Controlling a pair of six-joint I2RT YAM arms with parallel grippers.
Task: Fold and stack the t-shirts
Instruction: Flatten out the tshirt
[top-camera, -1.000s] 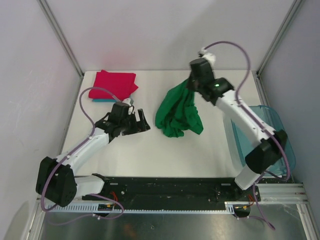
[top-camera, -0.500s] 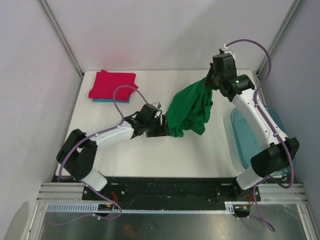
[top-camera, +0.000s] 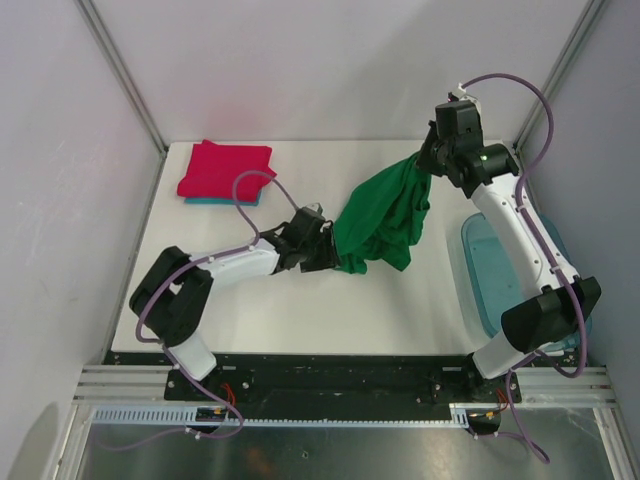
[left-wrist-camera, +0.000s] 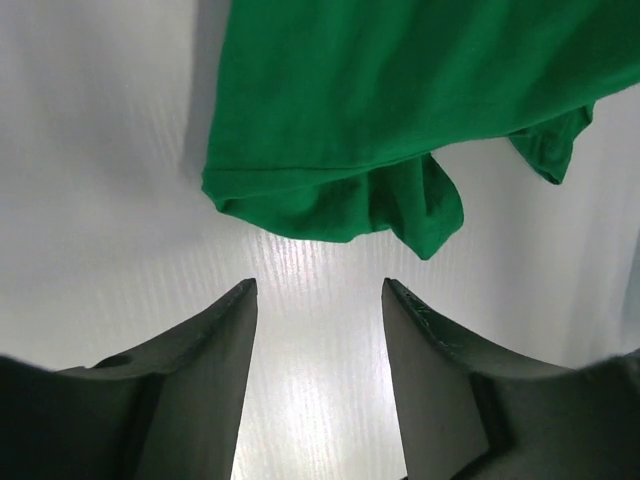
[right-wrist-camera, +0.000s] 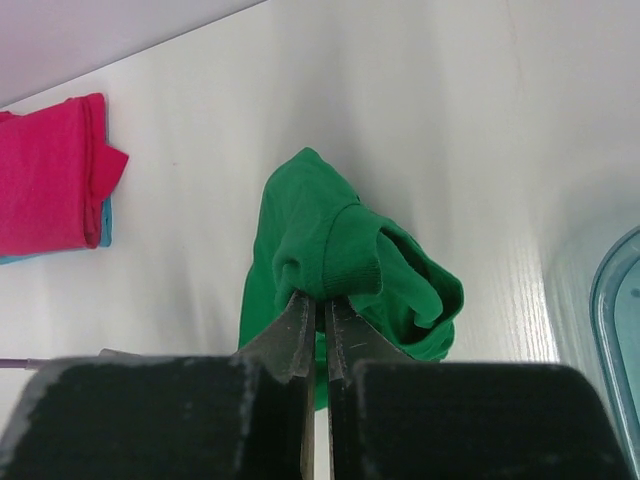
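Right wrist view: right end effector (right-wrist-camera: 322, 312) clamped on a fold of the soft green cloth t-shirt (right-wrist-camera: 330, 250), which hangs limp over the worktop's (right-wrist-camera: 450, 120) middle. Looks light and floppy. Left end effector (left-wrist-camera: 318, 290), jaws apart and empty, should grab the low hem (left-wrist-camera: 290, 212).

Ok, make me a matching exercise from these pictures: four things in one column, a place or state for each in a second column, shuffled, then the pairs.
1. crumpled green cloth t-shirt
2. folded magenta-red cloth t-shirt
3. translucent blue-green plastic bin
4. left gripper

A. at the right side of the table
B. jaws apart, nothing between them
C. pinched in the right gripper
D. at the far left corner of the table

Pairs: 1-C, 2-D, 3-A, 4-B
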